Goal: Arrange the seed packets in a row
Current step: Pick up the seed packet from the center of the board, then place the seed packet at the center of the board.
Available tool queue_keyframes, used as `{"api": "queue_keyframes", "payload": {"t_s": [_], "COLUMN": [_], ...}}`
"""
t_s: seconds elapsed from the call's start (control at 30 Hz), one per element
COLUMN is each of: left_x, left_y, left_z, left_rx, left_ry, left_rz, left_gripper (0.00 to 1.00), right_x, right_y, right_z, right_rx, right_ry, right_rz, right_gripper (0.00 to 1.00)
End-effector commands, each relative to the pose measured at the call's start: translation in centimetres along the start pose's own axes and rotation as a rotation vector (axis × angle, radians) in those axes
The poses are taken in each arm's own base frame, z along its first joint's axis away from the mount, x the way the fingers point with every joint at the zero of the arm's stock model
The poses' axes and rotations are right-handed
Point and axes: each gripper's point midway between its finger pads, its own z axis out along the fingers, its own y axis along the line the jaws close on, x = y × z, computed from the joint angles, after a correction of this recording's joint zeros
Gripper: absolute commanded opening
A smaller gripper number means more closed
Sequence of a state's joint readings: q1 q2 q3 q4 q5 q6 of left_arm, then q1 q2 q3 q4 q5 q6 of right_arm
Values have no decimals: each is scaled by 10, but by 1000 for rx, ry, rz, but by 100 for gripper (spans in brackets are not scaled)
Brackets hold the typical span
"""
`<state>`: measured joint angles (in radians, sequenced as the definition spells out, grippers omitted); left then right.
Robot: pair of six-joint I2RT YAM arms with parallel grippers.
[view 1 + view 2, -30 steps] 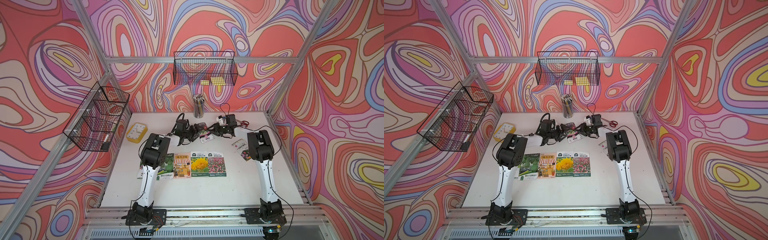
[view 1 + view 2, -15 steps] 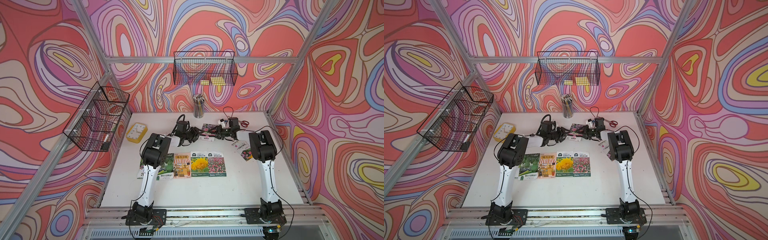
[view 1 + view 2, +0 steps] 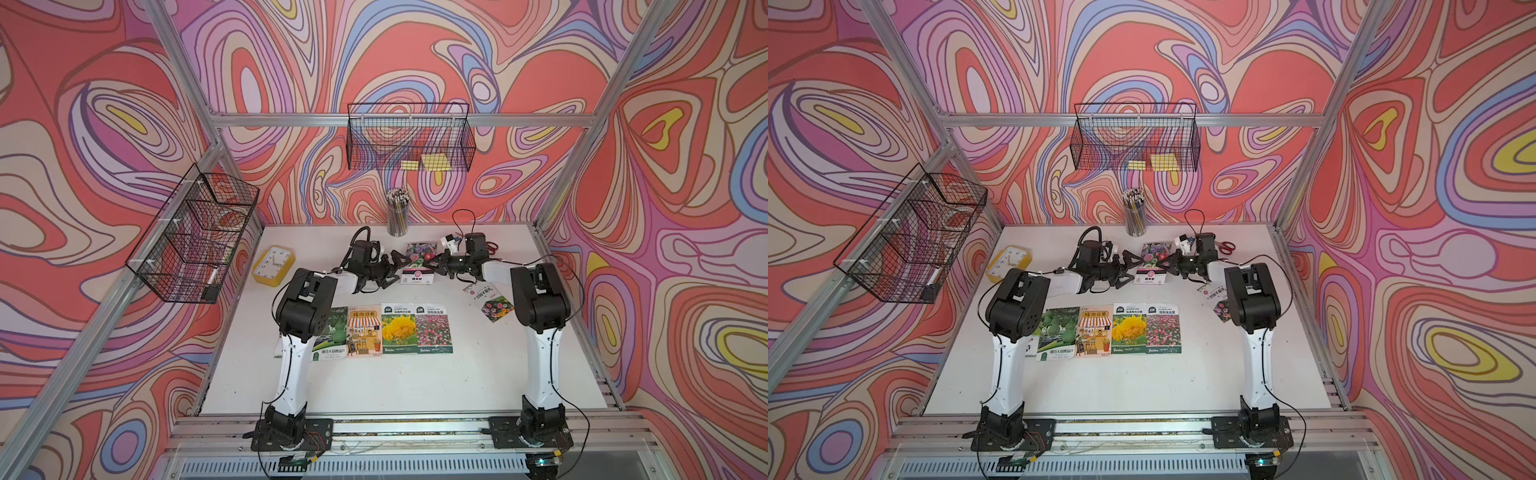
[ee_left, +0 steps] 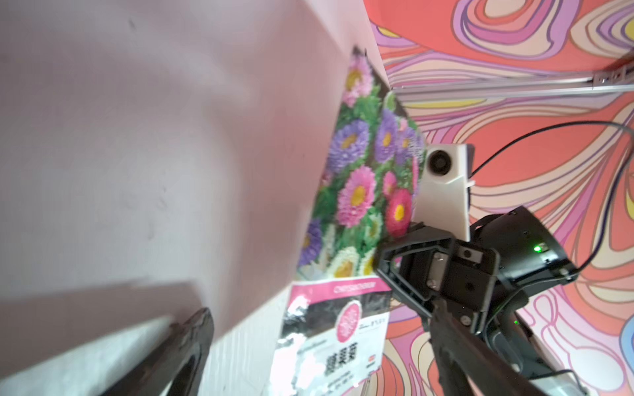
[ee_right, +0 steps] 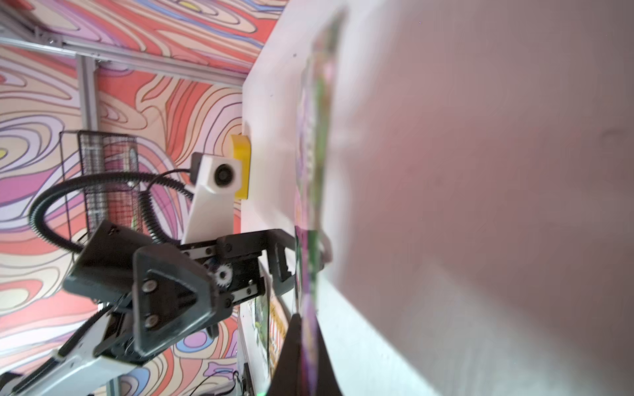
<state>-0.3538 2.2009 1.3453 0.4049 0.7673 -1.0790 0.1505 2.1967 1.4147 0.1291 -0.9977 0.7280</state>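
Swirled wallpaper (image 3: 415, 62) in red, pink, lilac and cream covers all three walls, edged by aluminium struts (image 3: 291, 120). The white tabletop (image 3: 395, 382) lies beneath the fingers (image 3: 395, 262). A black back-wall basket (image 3: 374, 141) hangs beyond and above them; a side-wall basket (image 3: 178, 257) hangs well out to their left. The light is soft and even.

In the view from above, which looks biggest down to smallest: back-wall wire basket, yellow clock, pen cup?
Largest: wire basket
Then: yellow clock
Smallest: pen cup
Clock and cup look close.

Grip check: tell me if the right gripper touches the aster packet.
Touching: the left wrist view shows the right gripper clamped on the aster packet.
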Motion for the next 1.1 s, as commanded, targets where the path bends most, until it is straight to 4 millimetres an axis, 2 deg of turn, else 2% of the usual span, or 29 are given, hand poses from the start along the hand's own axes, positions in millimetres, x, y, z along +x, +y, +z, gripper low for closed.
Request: {"api": "queue_keyframes", "payload": {"t_s": [0.0, 0.1, 0.33, 0.53, 0.67, 0.73, 0.77, 0.83, 0.87, 0.9, 0.93, 0.97, 1.07], "left_x": [12, 20, 34, 56, 63, 65, 67, 68, 69, 71, 74, 77, 89], "left_y": [-28, -40, -80, -97, -99, -100, -101, -103, -104, -104, -104, -104, -100], "left_z": [-17, -26, -39, -34, -32, -34, -34, -35, -34, -34, -33, -32, -27], "left_rx": [60, 90, 255, 273, 280, 285, 289, 290, 288, 285, 278, 268, 215], "left_ry": [27, 45, 71, 130, 144, 143, 146, 137, 135, 134, 130, 124, 100], "left_rz": [115, 155, 194, 231, 228, 223, 223, 224, 225, 223, 221, 217, 194], "left_gripper": [99, 99, 75, 56, 27, 13, 0, 0, 0, 0, 0, 0, 0], "right_x": [9, 24, 51, 62, 64, 65, 65, 66, 65, 63, 61, 58, 56], "right_y": [43, 59, 75, 81, 80, 90, 91, 91, 88, 84, 75, 64, 27], "right_z": [-20, -33, -50, -56, -57, -63, -64, -65, -66, -67, -70, -75, -98], "right_rx": [-74, -86, -88, -87, -74, -80, -77, -64, -41, -6, 59, 143, 405], "right_ry": [2, -4, -2, -4, -7, -17, -17, -23, -29, -45, -68, -102, -182], "right_rz": [-131, -151, -156, -161, -158, -181, -184, -185, -180, -174, -163, -150, -81], "right_gripper": [0, 0, 0, 0, 0, 0, 0, 0, 11, 27, 41, 51, 62]}}
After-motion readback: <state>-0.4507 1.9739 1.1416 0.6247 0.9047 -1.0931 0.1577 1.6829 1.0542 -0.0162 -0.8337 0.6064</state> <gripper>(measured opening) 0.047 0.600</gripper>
